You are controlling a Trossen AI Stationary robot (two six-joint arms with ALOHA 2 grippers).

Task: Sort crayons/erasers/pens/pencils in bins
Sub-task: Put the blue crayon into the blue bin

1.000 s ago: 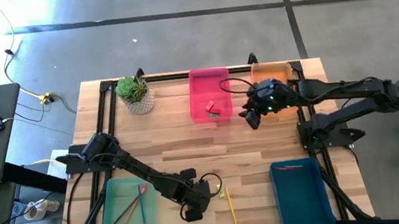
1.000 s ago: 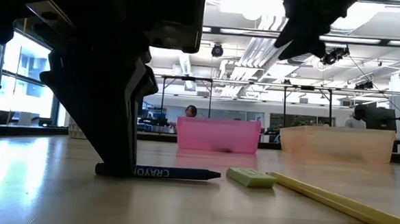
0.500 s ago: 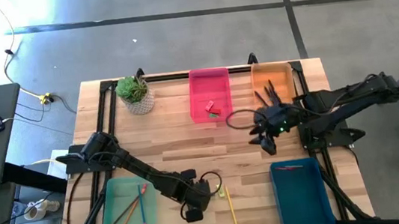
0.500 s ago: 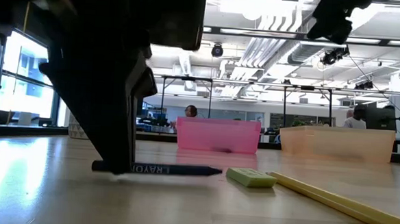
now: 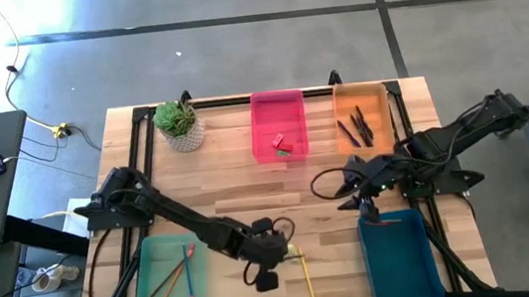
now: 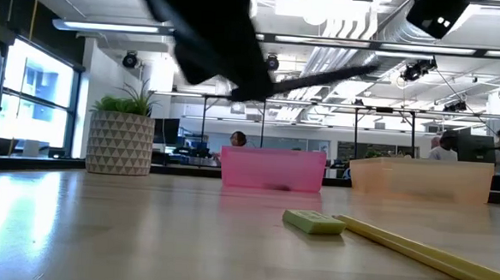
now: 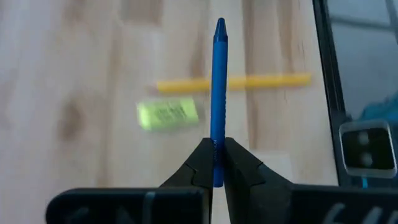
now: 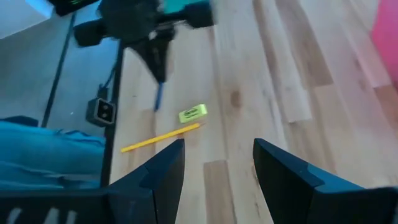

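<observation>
A blue crayon (image 7: 219, 87) is in the air with my left gripper (image 7: 217, 163) shut on it, above the table's near middle (image 5: 279, 254). Under it, a green eraser (image 5: 295, 256) and a yellow pencil (image 5: 306, 276) lie flat on the wood. My right gripper (image 8: 217, 163) stands open and holds nothing, over bare wood just beyond the far left corner of the teal bin (image 5: 397, 258). That bin holds a red crayon (image 5: 383, 222). The pink bin (image 5: 275, 100) holds erasers, the orange bin (image 5: 359, 90) holds pens, and the light green bin (image 5: 150, 286) holds pencils. My left gripper pinches the crayon's blunt end (image 7: 217, 169) between its two fingertips. The fingers come slanting down from the table's left, and the crayon sticks out ahead in line with them. It hangs clear of the table, nearly level in the low view (image 6: 322, 77), its point toward the table's right.
A potted plant (image 5: 179, 123) stands at the far left. The green eraser (image 6: 313, 221) and yellow pencil (image 6: 416, 250) lie close to the near edge, between the light green and teal bins. The black frame rails run along the table's sides.
My left gripper has risen and tipped toward level. The blue crayon, which lay flat on the wood, has gone up with it, clear of the table. My right gripper, open throughout, has swung from beside the orange bin toward the near edge, to over the wood just beyond the teal bin's far left corner.
</observation>
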